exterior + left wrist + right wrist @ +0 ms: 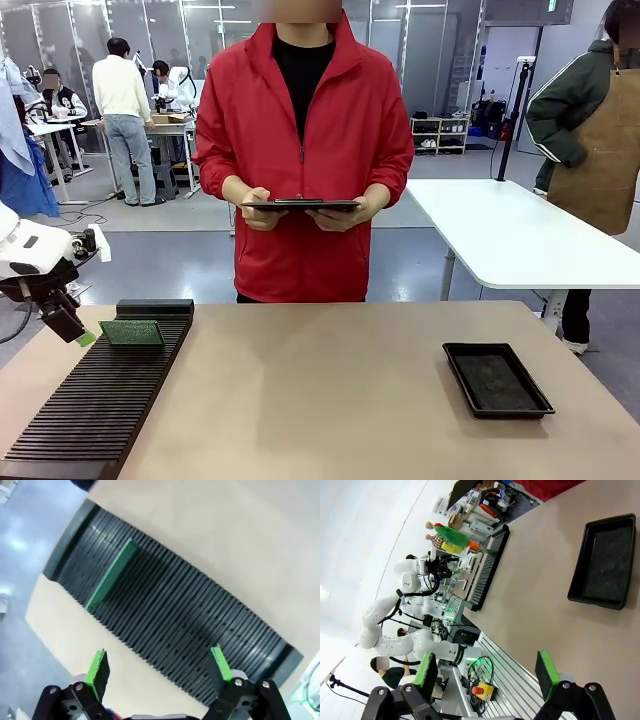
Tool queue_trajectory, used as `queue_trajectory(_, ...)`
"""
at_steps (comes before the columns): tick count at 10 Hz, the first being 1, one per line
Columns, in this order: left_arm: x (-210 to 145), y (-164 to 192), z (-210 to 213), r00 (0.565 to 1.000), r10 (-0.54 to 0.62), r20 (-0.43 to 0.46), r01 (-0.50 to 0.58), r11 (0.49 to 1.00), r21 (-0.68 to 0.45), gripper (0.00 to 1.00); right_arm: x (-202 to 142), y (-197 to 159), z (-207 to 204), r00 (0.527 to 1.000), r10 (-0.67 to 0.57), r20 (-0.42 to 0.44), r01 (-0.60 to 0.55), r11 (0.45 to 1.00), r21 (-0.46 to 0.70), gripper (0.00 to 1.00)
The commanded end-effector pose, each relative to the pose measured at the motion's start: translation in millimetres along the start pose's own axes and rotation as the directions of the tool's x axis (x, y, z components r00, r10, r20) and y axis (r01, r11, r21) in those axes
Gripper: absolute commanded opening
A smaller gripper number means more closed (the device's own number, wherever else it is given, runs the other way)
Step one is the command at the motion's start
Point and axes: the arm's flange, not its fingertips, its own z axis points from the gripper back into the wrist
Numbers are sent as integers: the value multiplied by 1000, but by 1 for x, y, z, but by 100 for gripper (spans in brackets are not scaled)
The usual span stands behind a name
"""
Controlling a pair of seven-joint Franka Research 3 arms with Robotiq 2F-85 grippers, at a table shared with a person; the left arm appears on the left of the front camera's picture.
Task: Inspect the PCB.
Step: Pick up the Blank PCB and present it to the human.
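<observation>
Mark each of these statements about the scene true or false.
1. The circuit board stands in a slot of the black rack. True.
2. The left claw is shut on the circuit board. False: it is open and empty, apart from the board.
3. The black tray has the circuit board lying in it. False: the tray holds no board; the board is in the rack.
4. The person is holding a dark tablet. True.
5. The right claw is gripping the tray. False: it is open and holds nothing, with the tray farther off.
</observation>
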Motion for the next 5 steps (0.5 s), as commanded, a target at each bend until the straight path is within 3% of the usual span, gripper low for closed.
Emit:
queue_trajectory(1, 0, 19, -15, 981, -185, -61, 191, 975, 115, 100, 1, 1, 0, 1000, 7, 6, -7, 1000, 9, 100)
queue_trajectory(3, -4, 45, -30, 945, -307, -113, 313, 949, 44, 100, 1, 1, 0, 1000, 7, 6, -7, 1000, 9, 100)
queue_trajectory(5, -2, 59, -42, 881, -464, -90, 466, 885, 1, 100, 1, 1, 0, 1000, 7, 6, -7, 1000, 9, 100)
